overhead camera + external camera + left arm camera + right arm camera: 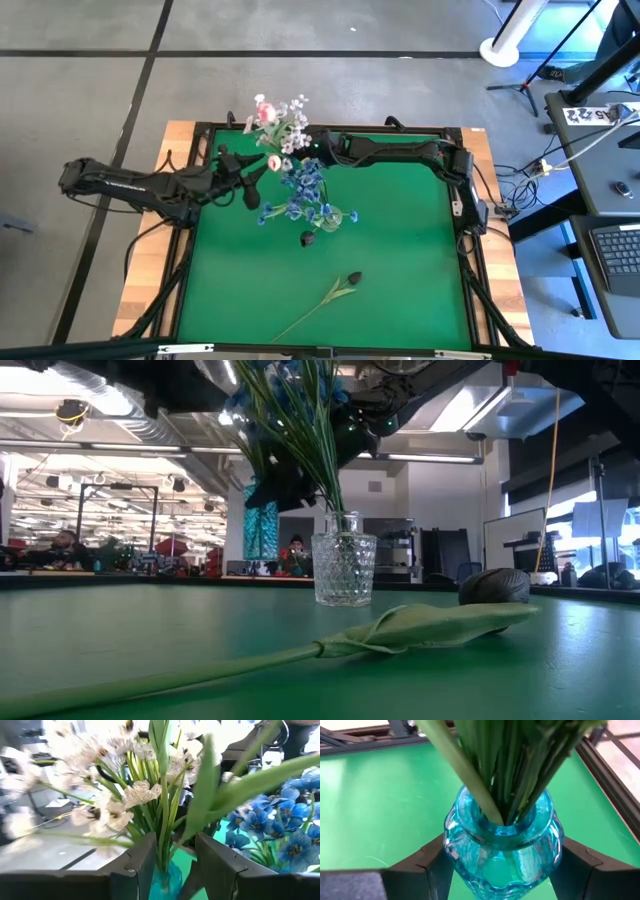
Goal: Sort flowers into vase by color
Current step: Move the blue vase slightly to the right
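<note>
Flowers: sorting nearly done, one dark tulip (352,279) loose on the counter (400,250).
Blue sprays (300,185) sit in the clear vase (343,568); white and pink stems fill the blue vase (502,845), gripped by your right claw (502,865). Left claw (172,865) is open around stems. Only the low view shows the clear vase plainly.

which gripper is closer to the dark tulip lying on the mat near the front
The right gripper. The left gripper and right gripper are both up at the far side by the flowers, well away from the dark tulip lying alone toward the front.
</note>
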Tool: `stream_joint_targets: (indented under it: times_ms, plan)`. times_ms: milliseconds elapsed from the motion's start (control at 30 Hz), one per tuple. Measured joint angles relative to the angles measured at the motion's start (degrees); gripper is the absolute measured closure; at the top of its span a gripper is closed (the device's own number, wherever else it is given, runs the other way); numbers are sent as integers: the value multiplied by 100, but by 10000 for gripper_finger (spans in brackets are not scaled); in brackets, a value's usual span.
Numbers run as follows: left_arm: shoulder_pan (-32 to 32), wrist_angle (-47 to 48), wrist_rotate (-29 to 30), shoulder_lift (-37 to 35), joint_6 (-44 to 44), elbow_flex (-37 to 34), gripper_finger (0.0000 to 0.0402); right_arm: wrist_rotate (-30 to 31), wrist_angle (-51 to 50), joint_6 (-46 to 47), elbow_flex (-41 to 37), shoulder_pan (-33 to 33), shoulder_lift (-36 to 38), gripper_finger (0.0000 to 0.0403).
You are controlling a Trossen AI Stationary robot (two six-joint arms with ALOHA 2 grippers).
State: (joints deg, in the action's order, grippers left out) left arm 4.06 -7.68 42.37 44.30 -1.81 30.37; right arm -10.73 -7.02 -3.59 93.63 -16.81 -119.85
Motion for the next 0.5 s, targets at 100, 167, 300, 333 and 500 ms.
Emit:
stream_joint_targets:
  times_ms: [100,167,300,333,500]
  plan:
    - [208,216,384,-181,-2,0,267,3,-121,1,-3,-167,-2,153]
    - [336,349,593,-277,-14,0,267,7,-225,1,-3,-294,-4,153]
    - [524,590,922,-355,-102,2,266,-43,-447,8,-10,-556,-10,153]
    - [559,637,998,-355,-110,2,266,-81,-498,8,-10,-616,-11,153]
    - [658,883,1242,-353,-277,6,266,-306,-742,12,-25,-875,-11,153]
